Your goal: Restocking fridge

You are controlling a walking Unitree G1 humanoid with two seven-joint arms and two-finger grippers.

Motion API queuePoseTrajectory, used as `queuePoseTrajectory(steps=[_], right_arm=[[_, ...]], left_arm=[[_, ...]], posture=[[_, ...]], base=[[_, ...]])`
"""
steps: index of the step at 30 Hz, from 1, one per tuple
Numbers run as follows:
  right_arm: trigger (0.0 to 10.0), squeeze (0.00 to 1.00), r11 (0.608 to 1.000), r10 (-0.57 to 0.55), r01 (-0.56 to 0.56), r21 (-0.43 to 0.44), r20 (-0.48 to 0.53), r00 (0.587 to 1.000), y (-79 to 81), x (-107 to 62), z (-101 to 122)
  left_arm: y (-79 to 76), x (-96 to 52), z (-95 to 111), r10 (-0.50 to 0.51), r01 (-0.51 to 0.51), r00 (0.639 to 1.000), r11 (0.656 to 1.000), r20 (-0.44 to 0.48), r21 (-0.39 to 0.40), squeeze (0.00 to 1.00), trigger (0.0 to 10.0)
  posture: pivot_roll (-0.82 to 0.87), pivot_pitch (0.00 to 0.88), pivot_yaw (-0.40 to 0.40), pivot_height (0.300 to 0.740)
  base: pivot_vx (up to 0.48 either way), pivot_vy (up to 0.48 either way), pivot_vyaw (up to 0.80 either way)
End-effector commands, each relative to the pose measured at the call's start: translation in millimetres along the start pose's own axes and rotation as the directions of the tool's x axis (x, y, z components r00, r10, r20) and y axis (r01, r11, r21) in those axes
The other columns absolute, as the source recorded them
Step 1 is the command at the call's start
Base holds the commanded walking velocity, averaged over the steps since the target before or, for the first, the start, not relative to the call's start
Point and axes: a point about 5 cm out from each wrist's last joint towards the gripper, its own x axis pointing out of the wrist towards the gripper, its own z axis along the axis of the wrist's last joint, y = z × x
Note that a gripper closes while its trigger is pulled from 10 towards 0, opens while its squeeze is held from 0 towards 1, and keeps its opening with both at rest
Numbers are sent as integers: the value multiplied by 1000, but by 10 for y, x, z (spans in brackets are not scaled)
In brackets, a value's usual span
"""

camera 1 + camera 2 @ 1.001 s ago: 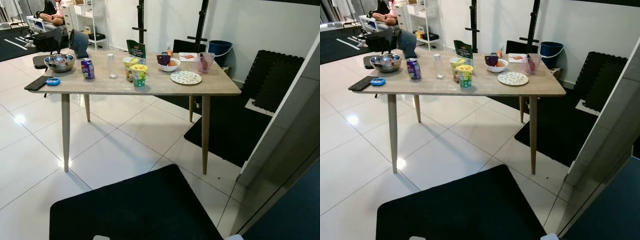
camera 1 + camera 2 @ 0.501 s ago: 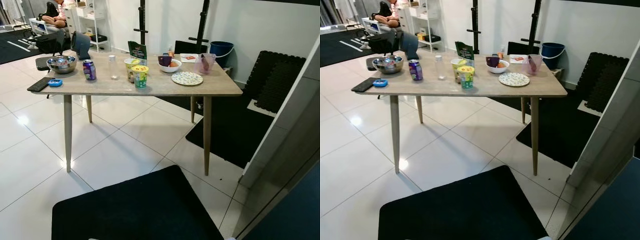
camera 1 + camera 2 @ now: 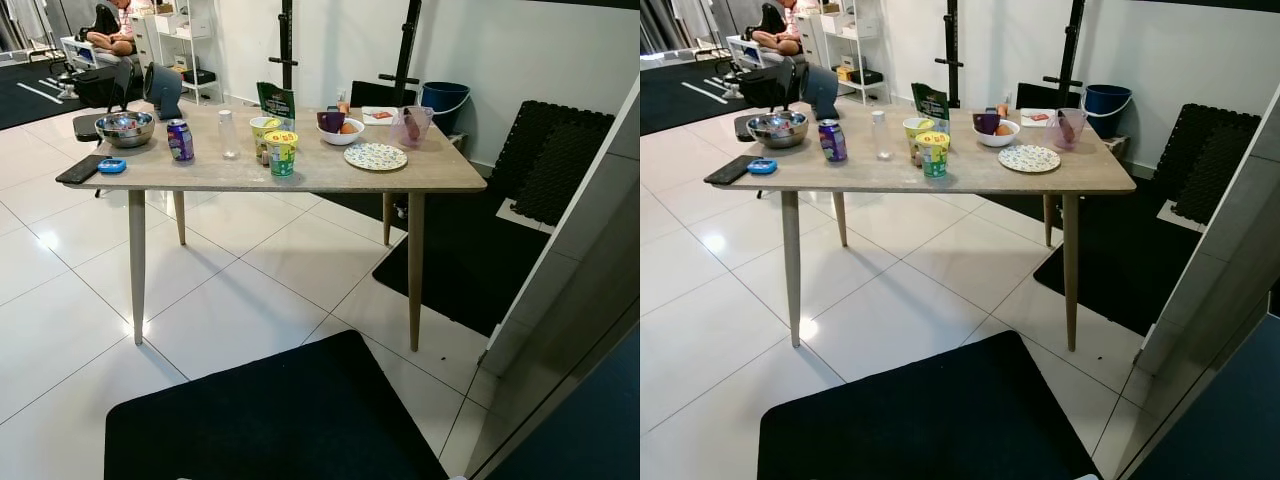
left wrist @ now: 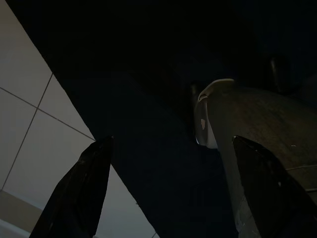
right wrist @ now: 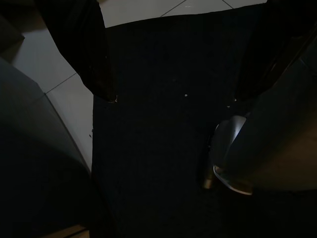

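Observation:
A wooden table (image 3: 300, 175) stands ahead on white tiles. On it are a purple can (image 3: 180, 140), a clear bottle (image 3: 228, 133), two yellow-green cups (image 3: 280, 152), a white bowl of fruit (image 3: 339, 128), a patterned plate (image 3: 375, 156), a pink jug (image 3: 410, 125), a green bag (image 3: 273, 101) and a steel bowl (image 3: 124, 127). Both arms hang low over a black mat. My left gripper (image 4: 173, 193) is open with nothing between its fingers. My right gripper (image 5: 178, 74) is open as well, holding nothing.
A black floor mat (image 3: 270, 420) lies just in front of me. A tall white and grey panel (image 3: 580, 250) rises close on the right. A blue bucket (image 3: 443, 100) and black mats (image 3: 545, 160) sit behind the table. A phone (image 3: 80, 168) lies at the table's left end. A person (image 3: 110, 25) sits far left.
The whole picture has shifted slightly, so the camera has moved a little. Nothing on the table has changed place.

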Motion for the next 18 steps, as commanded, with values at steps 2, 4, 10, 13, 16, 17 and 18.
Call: queuePoseTrajectory(steps=[2, 4, 10, 13, 16, 17, 18], right_arm=[[10000, 0, 1000, -1, 1, -28, -20, 1000, -5, -3, -41], [10000, 0, 1000, -3, 2, -27, -26, 1000, -3, -4, -55], [10000, 0, 999, -1, 0, -35, -31, 1000, -16, -5, -56], [10000, 0, 999, -5, 3, -39, -31, 1000, -34, -7, -48], [10000, 0, 999, -8, 6, -49, -23, 1000, -47, -7, -17], [10000, 0, 999, -9, 8, -51, -19, 1000, -53, -6, 3], [10000, 0, 999, -10, 9, -50, -14, 1000, -58, -5, 24]], left_arm=[[-55, -10, -134, -15, 15, 999, 1000, -44, 3, 0, 10000], [-64, -19, -189, -20, 20, 998, 1000, -56, 8, 0, 10000], [-77, -28, -241, -24, 25, 998, 1000, -64, 9, 0, 10000], [-91, -25, -232, -29, 29, 998, 1000, -61, 10, 0, 10000], [-89, -15, -179, -27, 28, 998, 1000, -48, 5, 0, 10000], [-86, -11, -156, -27, 27, 999, 1000, -44, 7, 0, 10000], [-82, -8, -137, -26, 26, 999, 1000, -40, 9, 0, 10000]], posture=[[12, 0, -13, 740], [8, 0, -15, 740], [12, 0, -17, 740], [13, 0, -19, 740], [16, 0, -20, 740], [16, 0, -16, 740], [15, 0, -14, 740]], base=[[0, 0, 0], [0, 0, 0], [0, 0, 0], [0, 0, 0], [0, 0, 0], [0, 0, 0], [0, 0, 0]])
